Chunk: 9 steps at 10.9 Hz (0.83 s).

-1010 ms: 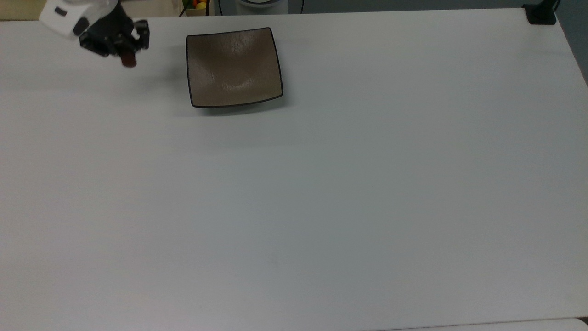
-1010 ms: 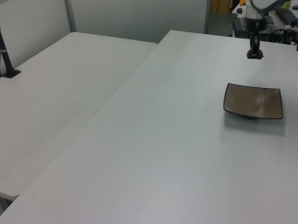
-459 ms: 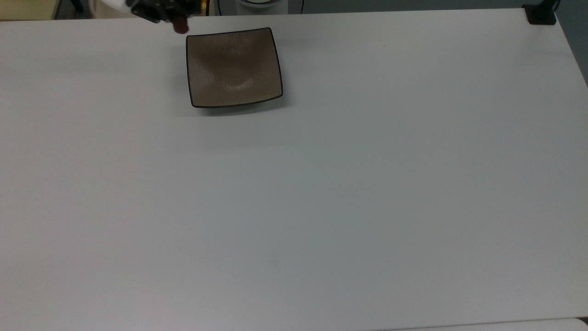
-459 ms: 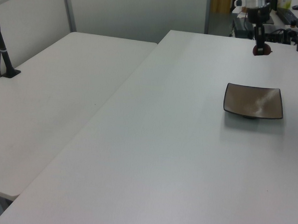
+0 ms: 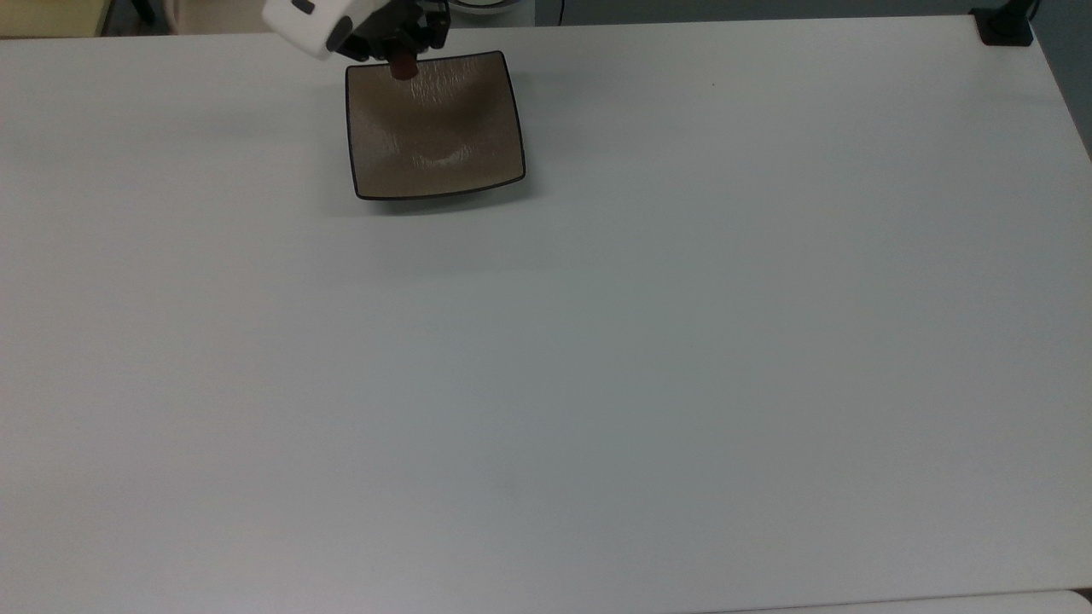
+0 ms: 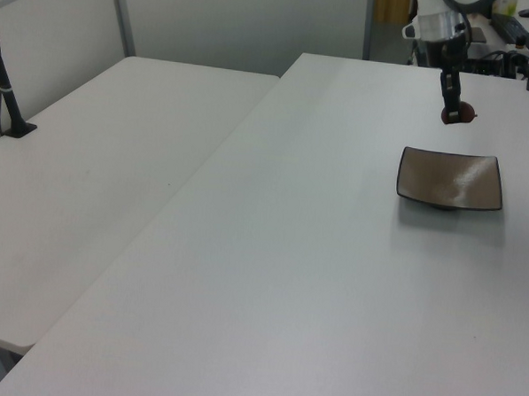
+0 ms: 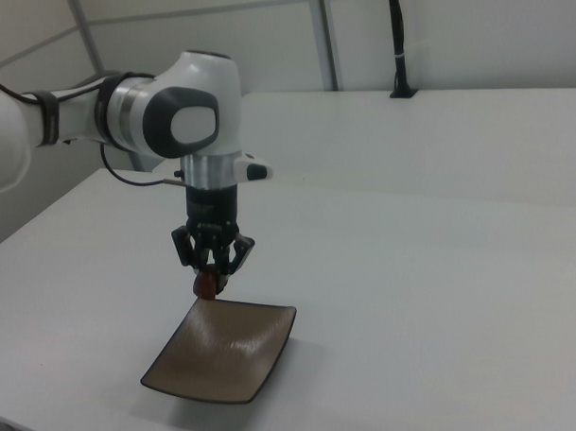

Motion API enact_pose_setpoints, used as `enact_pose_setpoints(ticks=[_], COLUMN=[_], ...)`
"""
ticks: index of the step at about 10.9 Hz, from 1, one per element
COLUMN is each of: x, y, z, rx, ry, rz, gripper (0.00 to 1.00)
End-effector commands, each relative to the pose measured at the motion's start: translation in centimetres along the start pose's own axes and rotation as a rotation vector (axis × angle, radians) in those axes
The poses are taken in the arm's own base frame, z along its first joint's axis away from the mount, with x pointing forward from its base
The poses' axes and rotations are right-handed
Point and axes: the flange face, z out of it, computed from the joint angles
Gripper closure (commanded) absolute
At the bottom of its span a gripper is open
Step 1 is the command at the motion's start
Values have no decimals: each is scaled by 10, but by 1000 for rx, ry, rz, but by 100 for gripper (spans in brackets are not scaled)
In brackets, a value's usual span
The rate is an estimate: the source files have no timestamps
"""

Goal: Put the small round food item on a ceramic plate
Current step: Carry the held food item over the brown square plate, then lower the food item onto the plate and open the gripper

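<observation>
One arm: white Franka arm, black two-finger gripper (image 7: 212, 272) pointing straight down, held above the table.
Writing and brands: none legible on arm, dish or furniture.
Pincer state: fingers clamped on the small round food item (image 7: 207, 286), which protrudes below the fingertips.
Food item, appearance: tiny stubby rounded chunk, dark reddish-brown, slightly glossy, far smaller than the dish; seen at (image 5: 403, 66) and at (image 6: 453, 114).
Food item, position: in the air, clear of the dish surface; in the right view, above the dish's far left corner; in the top view, over the upper edge, toward the top view's left.
Ceramic plate (image 5: 452, 162): square, beige-brown, thin dark rim, upturned corners, shallow sunken textured centre; nothing resting in it; also at (image 6: 478, 193) and (image 7: 260, 363).
Plate position: flat on the table, near the top view's upper edge, left of centre.
Surface: large white table (image 5: 597, 358), matte; soft shadow beside the dish.
Second surface: another white table (image 6: 97, 180) abutting at the left view's left, carrying a black clamp-mounted post (image 6: 5, 96).
Room: pale partition walls with metal framing behind the tables; cluttered bench past the far edge in the left view, details indistinct.
</observation>
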Motion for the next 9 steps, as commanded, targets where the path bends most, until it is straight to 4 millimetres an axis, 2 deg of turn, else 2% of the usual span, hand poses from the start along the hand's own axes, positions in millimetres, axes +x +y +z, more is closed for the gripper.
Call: enact_pose_setpoints(ticks=[1,5,8,9], x=[6,14,19,20], y=[-18,-17,-13,-12], z=[35,87,120,123], rx=[4,-22,-48,-70], ry=[5,62,119,127], rz=[20,50,67,59], gripper=[82,82,82,82])
